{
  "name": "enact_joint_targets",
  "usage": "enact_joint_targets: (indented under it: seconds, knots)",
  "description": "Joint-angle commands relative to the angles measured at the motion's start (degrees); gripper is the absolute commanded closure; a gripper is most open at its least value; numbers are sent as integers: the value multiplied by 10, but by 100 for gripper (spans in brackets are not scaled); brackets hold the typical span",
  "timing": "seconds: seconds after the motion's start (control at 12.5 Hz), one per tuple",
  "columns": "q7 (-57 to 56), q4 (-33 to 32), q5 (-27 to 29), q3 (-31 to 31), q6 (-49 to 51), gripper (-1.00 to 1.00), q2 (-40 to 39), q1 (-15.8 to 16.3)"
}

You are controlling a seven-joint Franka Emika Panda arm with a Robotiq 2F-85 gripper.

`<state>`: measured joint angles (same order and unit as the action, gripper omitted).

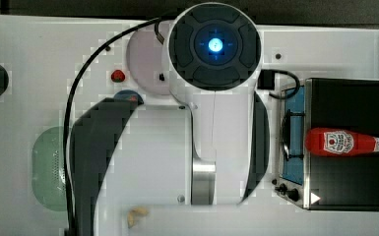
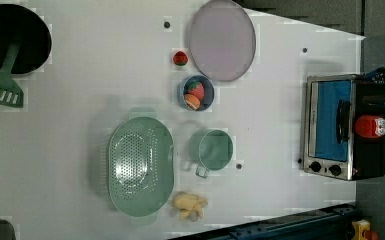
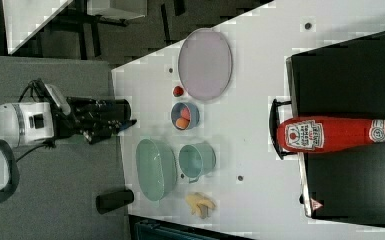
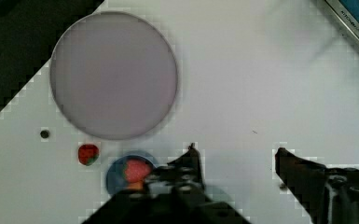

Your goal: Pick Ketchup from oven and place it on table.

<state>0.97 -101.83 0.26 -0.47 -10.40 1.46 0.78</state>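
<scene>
Ketchup bottle (image 1: 347,142) lay on its side on top of the toaster oven (image 1: 344,187), cap toward the top view's right, base just over the door edge. Oven stood at the top view's right end of the white table (image 1: 29,54). Gripper (image 4: 235,156) hung above the table near the lilac plate (image 4: 114,74), jaws spread wide, nothing between them.

Lab: robot arm (image 1: 211,98) above toy-kitchen table (image 2: 280,90).

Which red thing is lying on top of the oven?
The ketchup, the long red bottle, lies on its side on the oven. The small red strawberry sits on the table.
</scene>
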Motion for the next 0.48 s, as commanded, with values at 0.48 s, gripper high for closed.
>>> enact_joint_targets:
  seconds: [0.48]
  knots:
    - [15, -46, -19, -51, 86, -100, 168, -31]
